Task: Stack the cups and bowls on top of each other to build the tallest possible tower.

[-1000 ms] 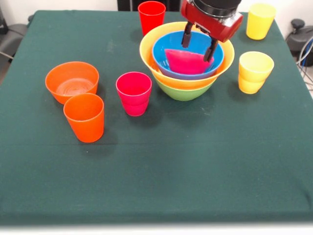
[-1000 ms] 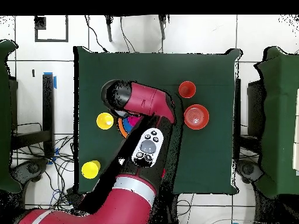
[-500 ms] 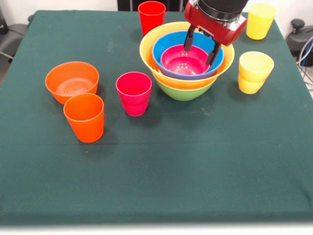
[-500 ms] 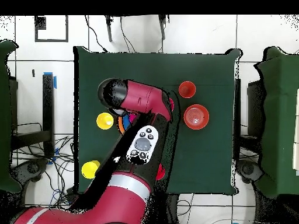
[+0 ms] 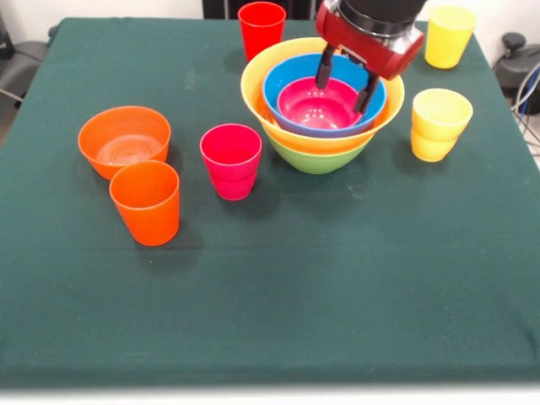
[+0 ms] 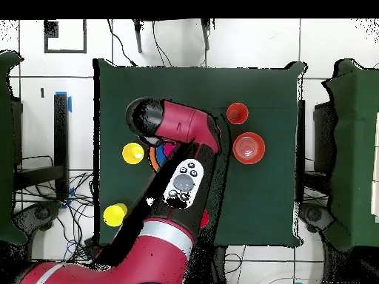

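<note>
Near to far on the green surface (image 5: 270,287), all mouths up, axes vertical: we see orange cup (image 5: 146,202), orange bowl (image 5: 124,139) behind; pink cup (image 5: 231,160); then the tower (image 5: 322,105) w/ green bowl (image 5: 314,159) as base, yellow bowl (image 5: 291,135), blue bowl (image 5: 291,89), pink bowl (image 5: 319,105) nested innermost. Yellow cup (image 5: 439,124) beside it; red cup (image 5: 261,29) & 2nd yellow cup (image 5: 449,35) farthest. Gripper (image 5: 344,82): fingers (image 5: 323,71) spread wide, astride pink bowl's far rim, holding nothing. Arm (image 6: 178,185) comes down from above, wrist over the tower.
</note>
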Available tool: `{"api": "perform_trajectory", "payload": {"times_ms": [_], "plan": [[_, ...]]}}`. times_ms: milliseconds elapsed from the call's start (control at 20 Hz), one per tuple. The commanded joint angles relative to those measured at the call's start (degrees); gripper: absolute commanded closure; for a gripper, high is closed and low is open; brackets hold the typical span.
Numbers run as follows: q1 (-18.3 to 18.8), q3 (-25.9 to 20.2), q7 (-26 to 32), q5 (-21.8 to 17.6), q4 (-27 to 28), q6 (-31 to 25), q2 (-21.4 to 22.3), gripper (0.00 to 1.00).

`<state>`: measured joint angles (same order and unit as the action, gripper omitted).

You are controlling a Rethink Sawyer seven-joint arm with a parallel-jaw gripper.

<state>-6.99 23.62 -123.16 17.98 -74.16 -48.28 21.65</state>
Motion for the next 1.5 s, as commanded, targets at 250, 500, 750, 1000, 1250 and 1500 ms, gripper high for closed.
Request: {"api": "perform_trajectory", "payload": {"times_ms": [250,500,750,1000,1250,1500], "plan": [[5.05,-2.37,-2.84,-1.38,0.57,-21.18,13.27,0.00],[6.91,-2.71,-3.03,-2.64,8.23,-29.67,14.25,0.00],[11.90,-5.92,6.78,-3.44,-6.52,-12.86,15.00,0.00],[18.54,-8.46,18.25,-7.16,-17.17,-4.15,17.98,0.00],[22.55,-10.86,21.53,-10.94,-22.59,-1.73,21.44,0.00],[28.10,-15.22,23.32,-14.12,-25.95,1.40,22.46,0.00]]}}
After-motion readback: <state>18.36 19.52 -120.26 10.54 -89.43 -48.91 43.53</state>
